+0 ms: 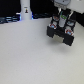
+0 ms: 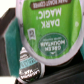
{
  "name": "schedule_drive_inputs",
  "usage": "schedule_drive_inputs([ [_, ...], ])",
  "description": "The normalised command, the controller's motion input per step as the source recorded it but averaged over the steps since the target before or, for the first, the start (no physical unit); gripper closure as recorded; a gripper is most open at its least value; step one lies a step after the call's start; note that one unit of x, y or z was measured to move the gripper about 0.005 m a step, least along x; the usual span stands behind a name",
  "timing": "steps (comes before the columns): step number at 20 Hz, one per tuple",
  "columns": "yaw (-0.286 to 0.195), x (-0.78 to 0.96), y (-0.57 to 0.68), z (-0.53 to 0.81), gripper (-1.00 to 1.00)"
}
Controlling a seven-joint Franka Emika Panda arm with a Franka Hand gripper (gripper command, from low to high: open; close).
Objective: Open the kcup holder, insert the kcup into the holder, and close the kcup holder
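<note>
The kcup [image 2: 47,30] fills most of the wrist view, its green lid printed "Dark Magic" facing the camera. A teal finger [image 2: 7,44] shows at its side, and the pod seems gripped between the fingers. In the exterior view my gripper [image 1: 62,22] hangs at the back right, directly over the black boxy kcup holder [image 1: 60,34], with a bit of green visible between the fingers. The holder's fronts are too blurred to tell whether they are open or closed.
A tall white bottle-like post [image 1: 25,10] stands at the back, on the exterior view's left. Dark clutter lines the far table edge [image 1: 10,19]. A second, darker round lid with white print [image 2: 27,70] lies below the held pod in the wrist view.
</note>
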Motion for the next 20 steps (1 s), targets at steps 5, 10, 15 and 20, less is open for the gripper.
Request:
schedule_drive_inputs([
  [5,0.014,0.00,-0.05,-0.19,1.00],
  [10,0.013,0.01,-0.04,-0.18,1.00],
  [15,0.039,0.02,0.03,-0.23,1.00],
  [20,0.036,0.06,0.11,-0.14,1.00],
])
